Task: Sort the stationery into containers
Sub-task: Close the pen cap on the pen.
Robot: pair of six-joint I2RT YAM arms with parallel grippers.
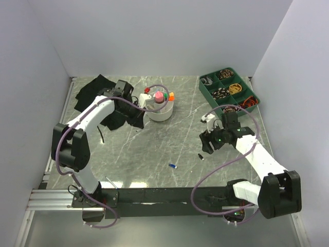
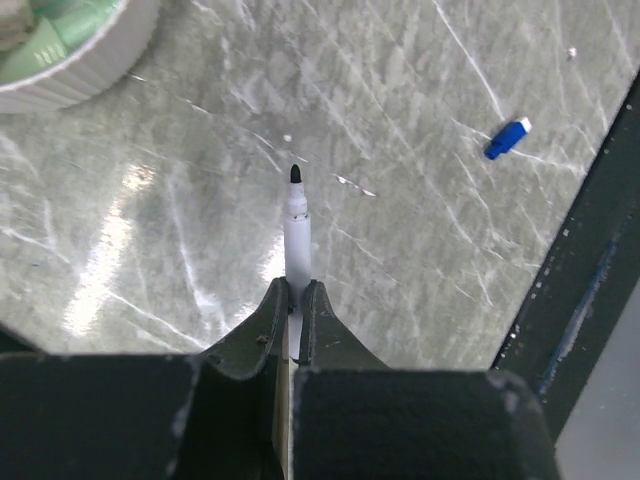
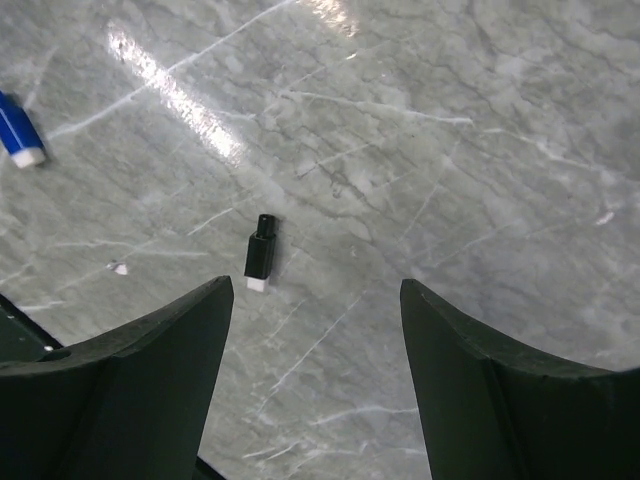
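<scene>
My left gripper (image 1: 134, 114) (image 2: 297, 285) is shut on a thin white pen (image 2: 296, 225) with a black tip, held above the table just left of the round white bowl (image 1: 160, 114) (image 2: 95, 70). The bowl holds a pink-capped bottle (image 1: 159, 96), an orange highlighter (image 1: 171, 95) and green highlighters (image 2: 70, 25). My right gripper (image 1: 207, 142) (image 3: 315, 290) is open and empty, just above a small black piece (image 1: 201, 156) (image 3: 259, 255) on the table. A small blue piece (image 1: 172, 165) (image 2: 508, 138) (image 3: 20, 130) lies near the front middle. The black fabric bag (image 1: 95, 87) lies at the back left.
A green divided tray (image 1: 241, 82) with small coiled items stands at the back right. White walls close in the table on three sides. The black front rail (image 2: 570, 290) runs along the near edge.
</scene>
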